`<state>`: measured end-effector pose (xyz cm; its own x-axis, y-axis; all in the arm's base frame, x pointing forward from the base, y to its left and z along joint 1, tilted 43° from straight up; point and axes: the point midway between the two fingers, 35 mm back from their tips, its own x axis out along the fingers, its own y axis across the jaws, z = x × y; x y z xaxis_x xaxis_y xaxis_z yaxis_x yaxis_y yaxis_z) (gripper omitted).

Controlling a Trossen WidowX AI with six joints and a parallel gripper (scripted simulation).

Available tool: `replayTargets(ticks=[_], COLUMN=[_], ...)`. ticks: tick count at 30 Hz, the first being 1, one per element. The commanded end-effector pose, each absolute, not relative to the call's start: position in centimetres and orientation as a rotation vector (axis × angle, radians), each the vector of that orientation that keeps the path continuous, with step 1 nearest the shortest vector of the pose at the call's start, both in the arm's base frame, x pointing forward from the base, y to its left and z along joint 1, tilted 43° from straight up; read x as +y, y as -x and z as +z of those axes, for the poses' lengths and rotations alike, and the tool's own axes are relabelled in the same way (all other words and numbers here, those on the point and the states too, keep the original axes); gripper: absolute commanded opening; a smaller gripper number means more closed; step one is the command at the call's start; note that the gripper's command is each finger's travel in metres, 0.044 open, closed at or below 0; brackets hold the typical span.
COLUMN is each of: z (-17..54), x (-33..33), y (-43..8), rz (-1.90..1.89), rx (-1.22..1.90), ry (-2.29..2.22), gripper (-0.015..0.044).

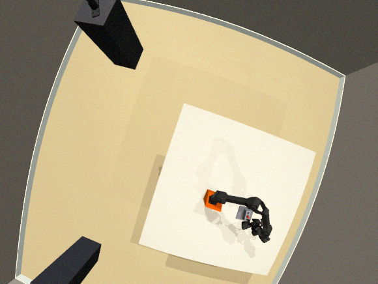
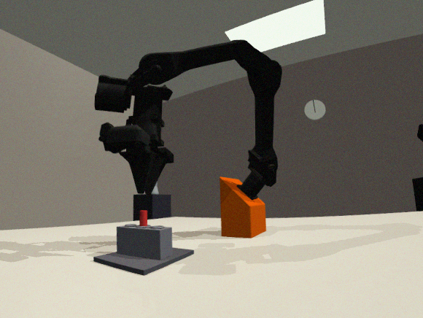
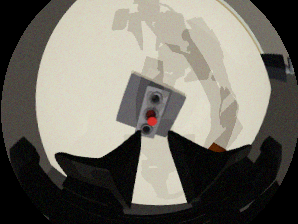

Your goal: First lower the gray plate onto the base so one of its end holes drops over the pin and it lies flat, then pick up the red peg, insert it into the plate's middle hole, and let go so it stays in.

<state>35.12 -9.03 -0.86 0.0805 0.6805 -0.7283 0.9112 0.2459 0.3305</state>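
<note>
The gray plate [image 3: 161, 107] lies flat on the gray base [image 2: 175, 254] [image 3: 131, 107] [image 1: 240, 213], its holes in a row. The pin cannot be made out in the end holes. The red peg [image 2: 143, 218] [image 3: 152, 121] [image 1: 248, 216] stands upright in the plate's middle hole, with a short length showing above the top. How deep its lower end reaches is hidden. My gripper [image 2: 144, 192] [image 3: 154, 133] is partly open and empty, pointing down. Its fingertips are a little above the peg's top and apart from it.
The orange mount [image 1: 213, 204] [image 2: 237, 215] of my arm stands beside the base on the white table [image 1: 195, 130]. Dark pedestals [image 1: 120, 39] [image 1: 66, 260] stand off the table on the left side of the top view.
</note>
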Motion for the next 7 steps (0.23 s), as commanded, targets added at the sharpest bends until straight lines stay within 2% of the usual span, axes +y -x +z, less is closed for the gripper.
replayTargets(ticks=[1, 7], z=[-0.62, -0.30], x=[-9.25, -9.47], y=[-35.10, -35.06], rz=[-0.336, -0.336], rx=[1.660, 1.660], ry=[-1.487, -1.487], gripper=[0.0150, 0.0150])
